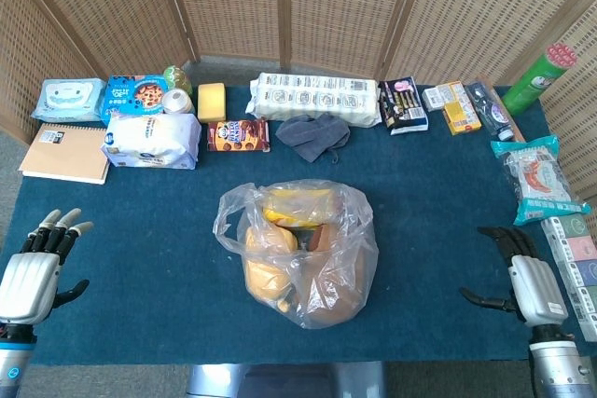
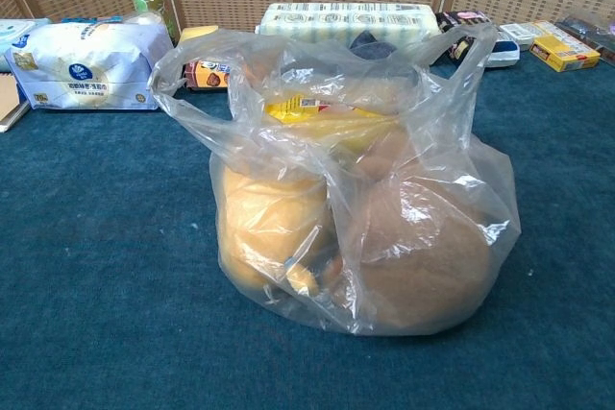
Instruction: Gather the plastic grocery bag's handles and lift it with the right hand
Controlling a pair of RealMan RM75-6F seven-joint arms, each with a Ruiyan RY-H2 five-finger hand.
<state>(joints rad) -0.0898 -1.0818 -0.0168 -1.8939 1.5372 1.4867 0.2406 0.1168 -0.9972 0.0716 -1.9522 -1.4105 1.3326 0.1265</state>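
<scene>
Only head view shows hands — left hand (image 1: pixel 28 277), right hand (image 1: pixel 527 281) — spread.

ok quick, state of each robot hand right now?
Left robot hand: open, holding nothing, fingers apart, at the table's near left edge.
Right robot hand: open, holding nothing, well clear of the plastic grocery bag.

Bag (image 2: pixel 365 199) contents blurred by plastic
</scene>
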